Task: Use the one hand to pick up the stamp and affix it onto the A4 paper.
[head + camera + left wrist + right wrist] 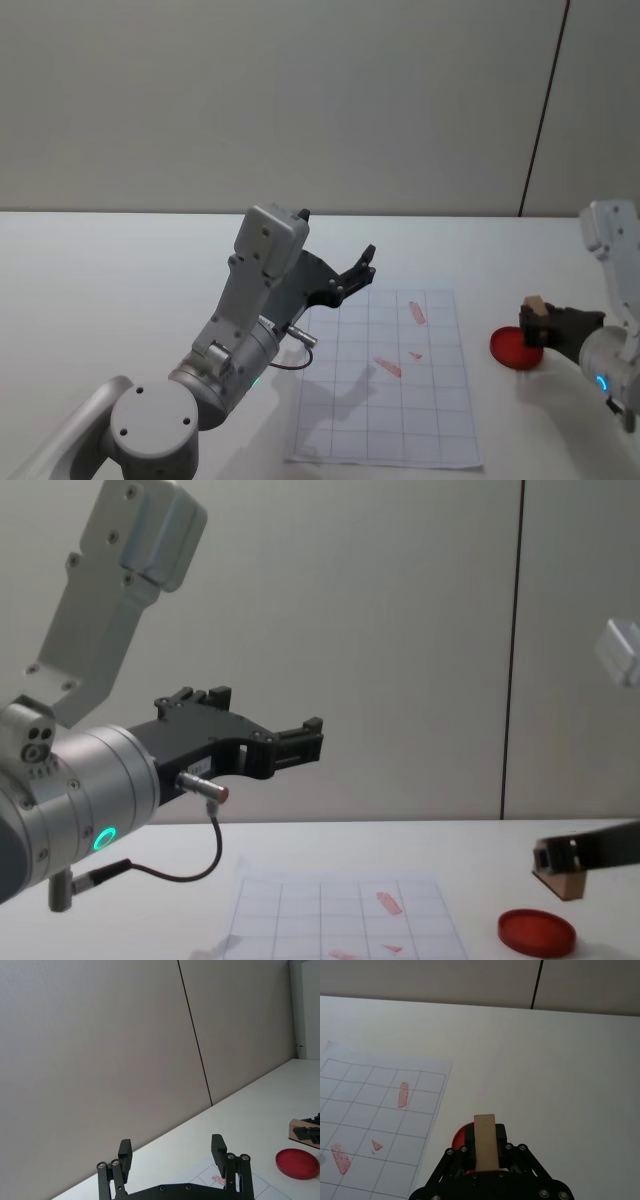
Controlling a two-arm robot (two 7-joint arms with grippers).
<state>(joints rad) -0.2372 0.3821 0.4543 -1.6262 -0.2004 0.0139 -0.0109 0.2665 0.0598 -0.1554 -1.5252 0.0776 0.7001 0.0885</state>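
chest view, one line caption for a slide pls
Right gripper holds the stamp above the red dish, beside the A4 paper.

- A white bench point(120, 260) is seen, running back to a pale grey wall; its surface is plain and matt.
- The A4 paper point(440, 440) is laid flat on the bench, right of centre in the head view. A faint grey grid is printed on it, and several small red stamped marks are borne in its middle squares.
- A flat red round dish point(508, 352) is set on the bench just beside the paper's right edge, apart from it; a narrow strip of bare bench is seen between them.
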